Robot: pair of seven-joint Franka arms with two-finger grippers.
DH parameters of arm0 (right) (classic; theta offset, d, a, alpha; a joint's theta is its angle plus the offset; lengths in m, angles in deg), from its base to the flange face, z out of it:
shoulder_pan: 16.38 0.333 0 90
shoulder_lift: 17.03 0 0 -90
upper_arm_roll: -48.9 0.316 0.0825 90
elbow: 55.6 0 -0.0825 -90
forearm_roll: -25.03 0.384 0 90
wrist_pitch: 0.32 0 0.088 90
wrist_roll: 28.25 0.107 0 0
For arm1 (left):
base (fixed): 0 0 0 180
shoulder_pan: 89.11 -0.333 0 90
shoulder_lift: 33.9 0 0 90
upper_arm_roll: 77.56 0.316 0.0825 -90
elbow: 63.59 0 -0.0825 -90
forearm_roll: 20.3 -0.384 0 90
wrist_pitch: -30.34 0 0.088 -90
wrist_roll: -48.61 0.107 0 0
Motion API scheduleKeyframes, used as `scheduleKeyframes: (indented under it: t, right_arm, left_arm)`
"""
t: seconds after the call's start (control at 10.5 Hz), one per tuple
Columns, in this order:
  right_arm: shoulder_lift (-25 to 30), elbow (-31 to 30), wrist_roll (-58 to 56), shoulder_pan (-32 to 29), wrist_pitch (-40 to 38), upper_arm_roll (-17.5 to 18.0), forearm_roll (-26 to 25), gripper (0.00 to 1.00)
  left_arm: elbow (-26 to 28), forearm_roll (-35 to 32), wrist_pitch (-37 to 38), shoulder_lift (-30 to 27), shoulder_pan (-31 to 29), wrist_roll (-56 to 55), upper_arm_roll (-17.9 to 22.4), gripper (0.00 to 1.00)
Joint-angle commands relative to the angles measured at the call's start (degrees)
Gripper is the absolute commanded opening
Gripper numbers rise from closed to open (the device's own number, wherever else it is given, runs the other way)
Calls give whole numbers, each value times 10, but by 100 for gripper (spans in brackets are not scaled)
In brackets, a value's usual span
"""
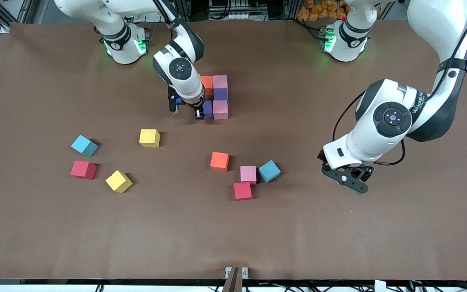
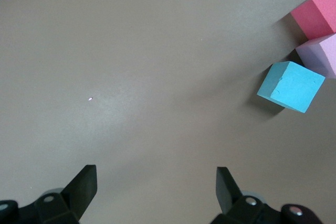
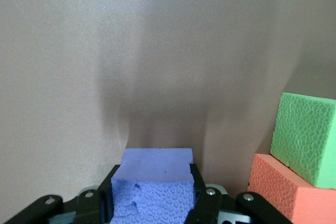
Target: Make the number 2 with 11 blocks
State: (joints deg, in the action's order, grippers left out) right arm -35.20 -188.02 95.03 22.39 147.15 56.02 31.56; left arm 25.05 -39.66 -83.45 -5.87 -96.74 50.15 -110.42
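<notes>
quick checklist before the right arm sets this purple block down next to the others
1. Grip on the small purple foam cube: ok, the right gripper is shut on it, fingers on two opposite faces.
2. Position: ok, the cube is beside the pink foam cube, at the end of the started cluster nearer the front camera.
3. Cube seated flat on the brown table: cannot tell, its underside is hidden.
4. Neighbours undisturbed: cannot tell; the orange foam cube and green foam cube stay close beside the gripper.
5. Left gripper clear: ok, open, waiting over bare table near the light blue foam cube.
</notes>
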Motion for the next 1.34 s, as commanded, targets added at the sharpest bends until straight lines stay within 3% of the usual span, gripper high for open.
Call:
scheduleKeyframes:
  t: [0.0, 0.86, 0.96, 1.05, 1.15, 1.24]
  right_arm:
    - [-1, -21, 27, 6, 12, 4, -2, 0]
    - [7, -24, 47, -8, 12, 3, -3, 0]
    - [7, -24, 47, -10, 12, 3, -3, 19]
    - [7, -24, 47, -12, 9, 3, -8, 83]
    - [6, -23, 47, -13, 4, 3, -15, 100]
    - [5, -23, 47, -15, 4, 3, -15, 100]
  left_arm:
    - [-7, -14, 7, 5, 1, 2, -5, 100]
    - [-7, -14, 7, 10, 2, 0, -5, 100]
    - [-7, -14, 7, 10, 2, 0, -5, 100]
    - [-7, -14, 7, 10, 2, 0, -5, 100]
    - [-7, -13, 7, 12, 2, 0, -5, 100]
    - [-8, -13, 7, 12, 2, 0, -5, 100]
